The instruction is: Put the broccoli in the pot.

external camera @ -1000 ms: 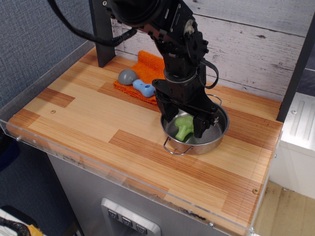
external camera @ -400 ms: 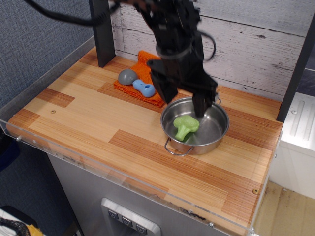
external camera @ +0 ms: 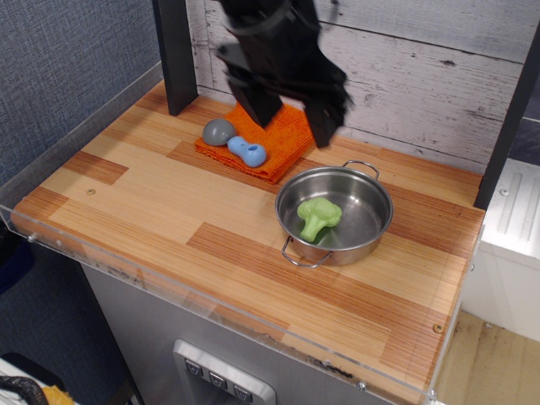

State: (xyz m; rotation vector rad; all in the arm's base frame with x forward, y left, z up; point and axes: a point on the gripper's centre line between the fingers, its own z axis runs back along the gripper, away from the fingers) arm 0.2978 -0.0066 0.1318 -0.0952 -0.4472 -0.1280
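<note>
1. The broccoli lies inside the pot, on the left half of its floor, floret head toward the back and stalk toward the front rim.
2. The pot stands on the desk, one wire handle at its front-left edge and the other at its back rim.
3. Just beyond the pot's back-left rim lies an orange cloth, folded and flat on the desk.
4. On that cloth, left of the pot, rests a blue dumbbell-shaped toy; a grey rounded object sits just beside it at the cloth's left edge.
5. Above the cloth and behind the pot hangs the robot's gripper, blurred; its two fingers are spread apart, released and holding nothing, well clear of the broccoli.
6. A dark upright post stands at the desk's back-left corner, farther from the pot than the cloth.
7. A white plank wall runs behind the pot.
</note>
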